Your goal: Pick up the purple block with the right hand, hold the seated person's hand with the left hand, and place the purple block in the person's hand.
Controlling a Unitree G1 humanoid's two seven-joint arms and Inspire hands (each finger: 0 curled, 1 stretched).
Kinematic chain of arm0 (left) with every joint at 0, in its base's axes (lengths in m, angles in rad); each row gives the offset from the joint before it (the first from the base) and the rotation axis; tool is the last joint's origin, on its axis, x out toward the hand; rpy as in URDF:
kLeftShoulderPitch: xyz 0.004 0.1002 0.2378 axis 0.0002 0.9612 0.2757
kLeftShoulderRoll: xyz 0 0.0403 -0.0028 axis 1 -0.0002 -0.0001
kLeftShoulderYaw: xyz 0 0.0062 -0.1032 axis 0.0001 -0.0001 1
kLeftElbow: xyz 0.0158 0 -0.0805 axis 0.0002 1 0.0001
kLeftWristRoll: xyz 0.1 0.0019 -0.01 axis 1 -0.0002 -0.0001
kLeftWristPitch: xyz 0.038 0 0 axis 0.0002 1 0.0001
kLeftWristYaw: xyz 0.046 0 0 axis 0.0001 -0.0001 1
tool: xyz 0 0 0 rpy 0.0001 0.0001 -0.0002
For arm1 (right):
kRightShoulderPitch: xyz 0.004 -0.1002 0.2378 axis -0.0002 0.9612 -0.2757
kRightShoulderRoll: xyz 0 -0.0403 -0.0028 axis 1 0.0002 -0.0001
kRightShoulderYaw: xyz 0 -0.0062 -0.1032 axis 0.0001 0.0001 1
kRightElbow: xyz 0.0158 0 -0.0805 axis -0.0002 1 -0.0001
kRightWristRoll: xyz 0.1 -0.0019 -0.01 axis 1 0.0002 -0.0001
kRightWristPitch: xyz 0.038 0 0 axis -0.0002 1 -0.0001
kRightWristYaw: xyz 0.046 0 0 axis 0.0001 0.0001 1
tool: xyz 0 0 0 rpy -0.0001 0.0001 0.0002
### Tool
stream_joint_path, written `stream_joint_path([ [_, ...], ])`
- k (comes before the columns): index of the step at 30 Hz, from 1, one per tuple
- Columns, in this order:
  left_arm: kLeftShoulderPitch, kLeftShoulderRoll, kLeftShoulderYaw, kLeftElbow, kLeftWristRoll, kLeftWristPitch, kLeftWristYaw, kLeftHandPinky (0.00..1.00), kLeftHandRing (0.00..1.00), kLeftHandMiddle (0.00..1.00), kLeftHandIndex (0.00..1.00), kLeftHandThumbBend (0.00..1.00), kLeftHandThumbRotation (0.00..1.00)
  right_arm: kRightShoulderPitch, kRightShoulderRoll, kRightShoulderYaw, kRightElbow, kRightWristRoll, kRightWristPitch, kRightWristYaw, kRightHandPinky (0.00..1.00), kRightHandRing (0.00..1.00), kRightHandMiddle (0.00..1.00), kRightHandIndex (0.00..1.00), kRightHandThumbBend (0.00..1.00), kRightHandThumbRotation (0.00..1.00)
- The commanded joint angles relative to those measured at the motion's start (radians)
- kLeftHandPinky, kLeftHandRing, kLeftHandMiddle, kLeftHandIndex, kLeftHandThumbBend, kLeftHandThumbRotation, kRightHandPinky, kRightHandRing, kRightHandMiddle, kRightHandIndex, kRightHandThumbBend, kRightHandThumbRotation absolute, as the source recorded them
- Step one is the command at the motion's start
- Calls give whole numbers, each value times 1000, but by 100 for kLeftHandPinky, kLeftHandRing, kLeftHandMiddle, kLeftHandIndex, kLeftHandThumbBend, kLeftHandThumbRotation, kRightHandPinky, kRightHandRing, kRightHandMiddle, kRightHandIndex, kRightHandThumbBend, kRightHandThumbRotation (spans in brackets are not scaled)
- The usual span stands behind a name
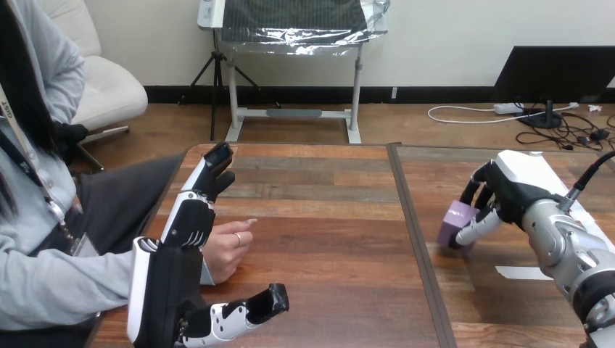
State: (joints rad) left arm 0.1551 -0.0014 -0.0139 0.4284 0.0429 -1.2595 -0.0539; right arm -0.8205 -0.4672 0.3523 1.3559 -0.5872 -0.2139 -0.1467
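Observation:
The purple block [455, 222] is at the right part of the table, and my right hand [518, 185] is shut on it: fingers curl over its far side and the thumb presses its near side. I cannot tell whether the block rests on the wood or is just above it. At the left, the person's hand [228, 250] lies loosely curled on the table. My left hand [170, 286] is open in the air, well above the table. Its straight fingers [197, 210] point up and away, high above the person's hand, and the thumb [250, 310] stretches out below, apart from it.
A dark seam [415, 239] runs front to back through the wooden table [326, 217]. A strip of white tape [523, 272] lies on the wood near my right forearm. The person sits at the left edge, with a grey sleeve [58, 286] along the table's corner.

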Motion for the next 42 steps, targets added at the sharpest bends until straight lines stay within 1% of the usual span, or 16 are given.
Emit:
stream_joint_path([
  [1,-52,-1,14,-17,8,-24,8,87,91,92,88,100,57,-37,-14,-22,-27,19,-21,-49,32,38,46,50,84,0],
  [3,-51,1,12,-18,6,-21,9,87,91,92,88,100,56,-37,-14,-23,-28,21,-23,-53,32,38,45,50,84,0],
  [9,-57,24,-16,-7,-33,-27,-10,87,92,92,89,100,54,-37,-14,-40,-32,38,-45,-61,30,37,45,50,84,0],
  [12,-58,20,1,-5,-13,-29,-2,87,92,92,89,100,54,-35,-16,-44,-33,44,-60,-71,29,36,43,50,84,0],
  [16,-54,12,22,-15,14,-17,10,85,91,92,88,100,55,-35,-14,-56,-36,61,-74,-76,29,35,42,50,84,0],
  [21,-46,11,29,-30,28,1,17,83,89,91,88,100,56,-39,-12,-68,-41,78,-85,-72,29,35,42,50,83,0],
  [30,-44,22,30,-37,29,21,15,82,89,91,87,100,56,-38,-4,-108,-54,132,-119,-63,29,35,42,50,82,0],
  [37,-41,28,43,-47,48,49,23,82,89,91,87,100,56,-38,7,-135,-71,171,-141,-60,27,34,41,49,82,0],
  [42,-42,38,41,-49,42,70,24,82,90,91,88,100,53,-33,13,-149,-76,192,-159,-62,27,34,41,49,82,0],
])
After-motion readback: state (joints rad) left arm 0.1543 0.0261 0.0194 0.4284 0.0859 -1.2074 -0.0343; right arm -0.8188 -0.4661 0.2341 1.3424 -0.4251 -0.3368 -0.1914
